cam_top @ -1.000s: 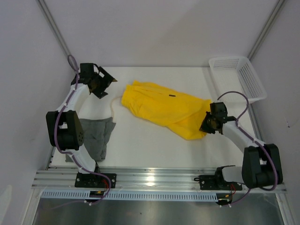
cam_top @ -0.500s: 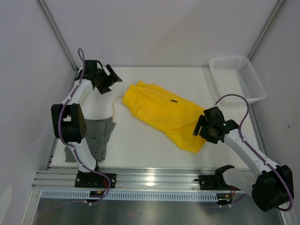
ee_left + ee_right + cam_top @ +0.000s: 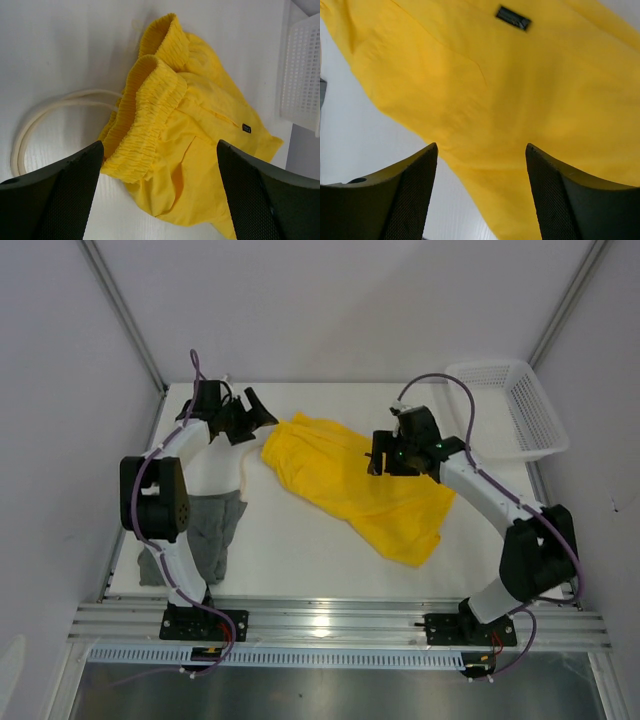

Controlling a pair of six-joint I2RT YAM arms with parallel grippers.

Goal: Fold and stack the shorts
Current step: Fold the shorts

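Observation:
The yellow shorts (image 3: 350, 485) lie spread slantwise across the middle of the table, waistband at the far left, one leg end at the near right. A small dark tag (image 3: 513, 18) shows on them. The dark grey shorts (image 3: 210, 530) lie crumpled at the near left, partly behind the left arm. My left gripper (image 3: 258, 415) stands open just left of the ruffled waistband (image 3: 150, 100), nothing between its fingers (image 3: 60, 195). My right gripper (image 3: 378, 455) hovers open above the middle of the yellow cloth (image 3: 495, 85), holding nothing.
A white mesh basket (image 3: 510, 405) stands at the far right corner, also at the right edge of the left wrist view (image 3: 302, 65). A white drawstring loop (image 3: 45, 107) trails from the waistband toward the grey shorts. Walls close the table on three sides.
The right gripper opened, let go of the yellow leg at the near right and swung back-left over the shorts' middle. The left gripper moved right toward the waistband.

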